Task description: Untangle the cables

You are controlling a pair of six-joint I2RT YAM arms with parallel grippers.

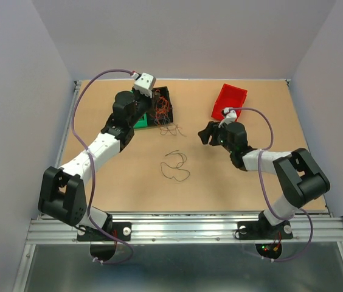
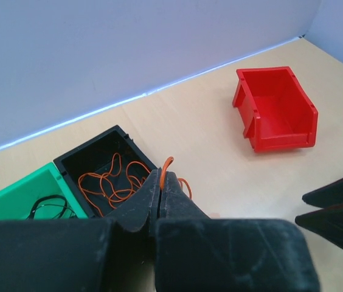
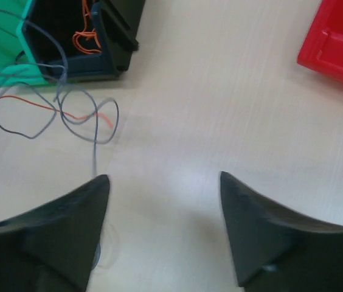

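Evidently the sorting step is under way: the left end effector (image 2: pixel 161 182), at the upper left of the overhead view, is pinched shut on a thin orange cable (image 2: pixel 168 162) that curls up out of its tips. It hovers high above the near corner of the black bin (image 2: pixel 86 145), which already holds a heap of orange strands (image 2: pixel 114 182). The green bin (image 2: pixel 19 194) beside it holds a black strand (image 2: pixel 50 207). The right end effector (image 3: pixel 162 177) stands open over bare surface (image 1: pixel 135 182) with nothing between its fingers. Up and to its left in the wrist view lies the remaining tangle of cables (image 3: pixel 68 112), dark loops crossed by one orange-red strand, just beside the two bins. A separate dark loop (image 1: pixel 176 165) lies alone near the middle of the overhead frame, well apart from the red bin (image 1: pixel 229 100) at the upper right. Probably the orange cable is meant for the black bin, so the left arm needs to carry it over the opening before it lets go. The right arm would then have to reach for the tangle and take a single strand. The loops are fine and overlapping, so a grab may well catch two at once.
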